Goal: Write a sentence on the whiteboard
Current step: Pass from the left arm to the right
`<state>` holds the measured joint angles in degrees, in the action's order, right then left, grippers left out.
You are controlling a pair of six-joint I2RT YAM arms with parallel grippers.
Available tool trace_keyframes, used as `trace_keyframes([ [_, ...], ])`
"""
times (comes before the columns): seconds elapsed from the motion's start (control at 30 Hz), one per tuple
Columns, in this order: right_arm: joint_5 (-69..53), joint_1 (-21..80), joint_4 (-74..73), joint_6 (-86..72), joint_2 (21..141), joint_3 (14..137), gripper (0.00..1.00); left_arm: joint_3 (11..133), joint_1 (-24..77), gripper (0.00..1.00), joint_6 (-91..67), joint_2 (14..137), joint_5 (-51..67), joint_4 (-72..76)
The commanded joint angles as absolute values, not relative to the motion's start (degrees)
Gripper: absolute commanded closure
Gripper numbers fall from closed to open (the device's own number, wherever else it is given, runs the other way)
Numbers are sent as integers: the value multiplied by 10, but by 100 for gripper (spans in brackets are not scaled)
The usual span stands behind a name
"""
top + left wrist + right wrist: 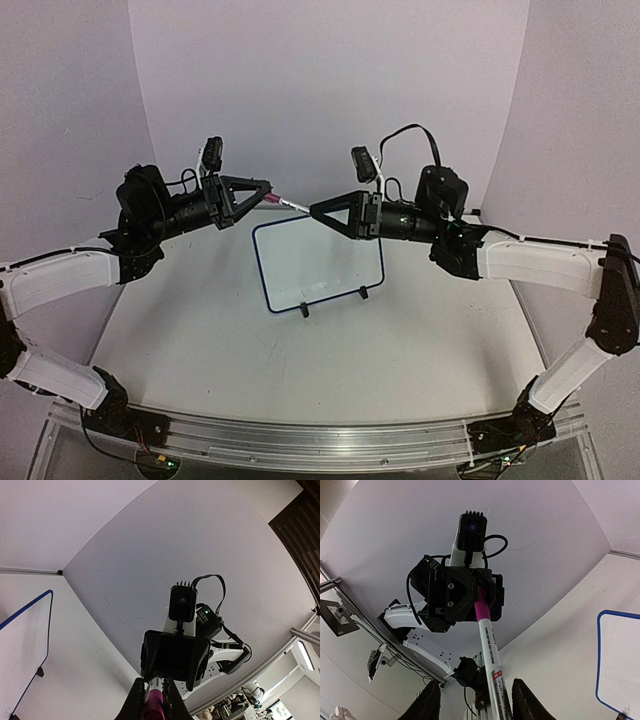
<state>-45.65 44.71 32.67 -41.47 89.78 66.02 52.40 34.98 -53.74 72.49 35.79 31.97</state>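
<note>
Above the whiteboard (320,265), left claw (270,190) clamps a half-hidden marker (292,203); right claw (313,210) apart around it

walls (330,70): plain pale lavender, curved backdrop | table (250,370): off-white, scuffed | near edge: aluminium rail (330,438)

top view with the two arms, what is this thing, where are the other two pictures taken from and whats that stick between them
Two black-and-white robot arms bolted to a pale table, filmed from above and behind. The other pictures come from a camera on each wrist, facing the opposite arm. On the table stands a small white whiteboard with a dark-blue frame, apparently blank. The stick is a pink-and-white marker pen. The left gripper is shut on its pink end; the right gripper has open fingers either side of its white barrel.
</note>
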Motion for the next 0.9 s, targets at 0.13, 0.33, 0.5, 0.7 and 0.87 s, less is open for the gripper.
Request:
trace_keyframes([
  [0.13,-444,458,337,-409,910,693,58,514,351,100,-527,707,345,353],
  [0.33,-438,459,323,-402,910,698,65,513,352,100,-531,711,346,356],
  [0.5,-436,462,323,-401,914,702,71,512,352,100,-534,712,345,357],
  [0.7,-430,463,323,-399,915,704,81,508,352,100,-537,715,347,361],
  [0.87,-405,464,324,-393,905,692,99,505,352,100,-538,714,350,359],
])
